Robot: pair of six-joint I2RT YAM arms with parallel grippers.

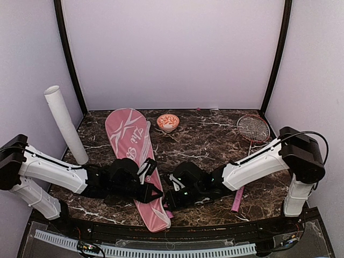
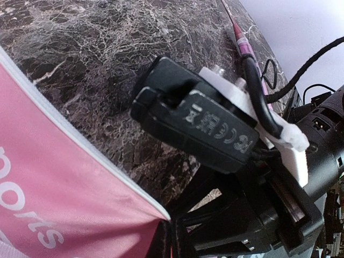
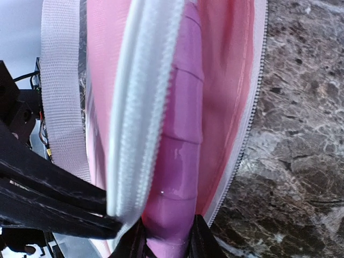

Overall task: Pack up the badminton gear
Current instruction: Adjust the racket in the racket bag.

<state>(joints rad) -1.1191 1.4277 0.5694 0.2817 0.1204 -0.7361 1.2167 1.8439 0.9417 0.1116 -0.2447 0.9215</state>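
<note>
The pink cover (image 1: pixel 131 156) hides most of one racket. Only its pink handle (image 3: pixel 180 161) shows in the cover's open zip. The handle's end and the right gripper (image 3: pixel 167 244) pinching it run off the bottom of the right wrist view. From above, the grippers' tips hide only a small spot of the cover's right edge. Right of the cover, the second racket (image 1: pixel 252 129) loses part of its shaft behind the right arm (image 1: pixel 252 166). Right of the cover's far end, the bowl (image 1: pixel 167 122) has a pattern too small to make out. The left wrist view cuts off the cover's lettering.
</note>
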